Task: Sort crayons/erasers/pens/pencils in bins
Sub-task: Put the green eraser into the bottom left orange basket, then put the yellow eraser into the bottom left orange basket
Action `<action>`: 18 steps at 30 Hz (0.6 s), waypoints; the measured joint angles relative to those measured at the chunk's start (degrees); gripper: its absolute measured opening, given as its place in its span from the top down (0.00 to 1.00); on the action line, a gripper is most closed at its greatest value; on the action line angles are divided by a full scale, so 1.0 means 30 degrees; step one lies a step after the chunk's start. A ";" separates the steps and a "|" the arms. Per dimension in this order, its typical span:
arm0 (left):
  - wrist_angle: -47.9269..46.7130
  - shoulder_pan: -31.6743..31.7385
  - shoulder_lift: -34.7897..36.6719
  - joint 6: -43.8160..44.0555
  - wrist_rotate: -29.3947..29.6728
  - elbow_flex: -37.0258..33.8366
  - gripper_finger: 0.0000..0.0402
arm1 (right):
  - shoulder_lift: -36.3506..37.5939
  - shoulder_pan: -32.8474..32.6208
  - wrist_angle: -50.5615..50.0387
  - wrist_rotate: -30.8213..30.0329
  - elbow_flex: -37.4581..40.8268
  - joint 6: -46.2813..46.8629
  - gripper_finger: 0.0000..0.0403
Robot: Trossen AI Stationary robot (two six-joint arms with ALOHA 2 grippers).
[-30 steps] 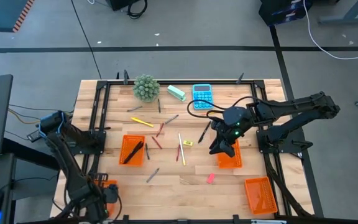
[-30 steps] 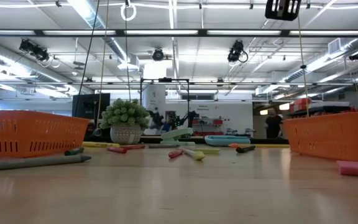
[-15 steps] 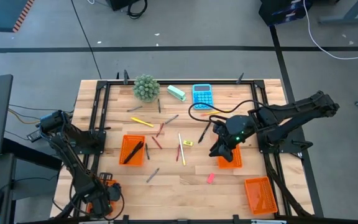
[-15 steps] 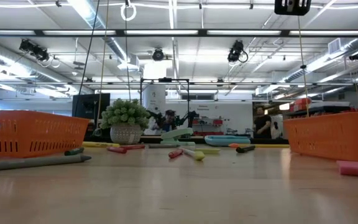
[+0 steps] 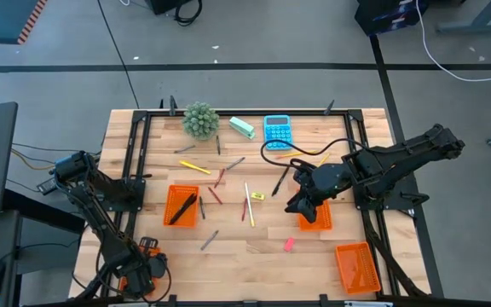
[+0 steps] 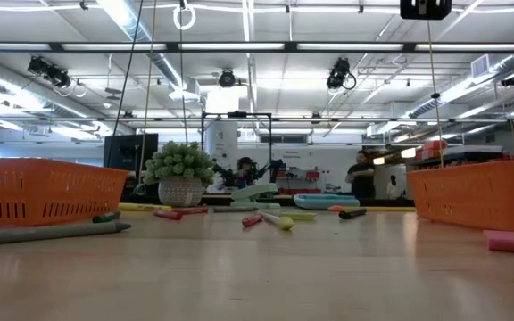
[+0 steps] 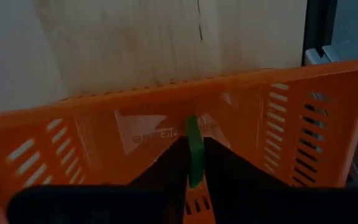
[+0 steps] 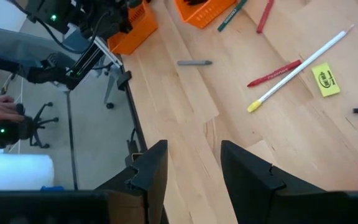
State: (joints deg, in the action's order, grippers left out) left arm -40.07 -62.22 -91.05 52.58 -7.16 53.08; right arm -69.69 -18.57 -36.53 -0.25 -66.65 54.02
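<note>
Clamps a green crayon (image 7: 194,149) upright between the closed fingers of the left gripper (image 7: 195,157), right above the floor of an orange bin (image 7: 278,106). Puts that bin far from the blue calculator (image 5: 278,130), diagonally off toward the table's near left corner. Shows a clear shift there since a second ago: a lowering of the left gripper into the bin. Reads as a release about to come, with the crayon not yet dropped.

Holds the right gripper (image 8: 194,155) part open and empty, just on the near side of the calculator, above the edge of a second bin (image 5: 315,217). Has only turned a little since the earlier frames, still above that bin. Suggests a fresh pick next.

Leaves plenty unsorted on the near-left side of the calculator: a yellow eraser (image 5: 257,196), pencils (image 5: 247,198), crayons (image 5: 215,194), a loose pen (image 5: 280,182). Leaves a pink eraser (image 5: 289,244) farther to the near side. Keeps a dark pen in a third bin (image 5: 181,205), well left of the calculator.
</note>
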 joint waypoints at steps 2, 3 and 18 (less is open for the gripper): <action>-0.0009 0.0000 0.0000 0.0036 0.0000 0.0000 0.81 | -0.0002 0.0000 0.0000 -0.0240 0.0000 0.0000 0.62; -0.0008 0.0000 0.0000 0.0036 0.0006 0.0000 0.78 | 0.0002 -0.0007 0.0000 -0.0444 0.0000 0.0000 0.62; -0.4160 0.0019 0.1383 0.1419 -0.0286 0.1298 0.46 | -0.0002 0.0000 0.0007 -0.2782 0.0000 -0.1858 0.62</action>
State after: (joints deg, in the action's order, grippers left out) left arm -52.55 -62.16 -86.90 56.83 -8.02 56.97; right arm -69.69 -18.57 -36.51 -8.59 -66.65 48.44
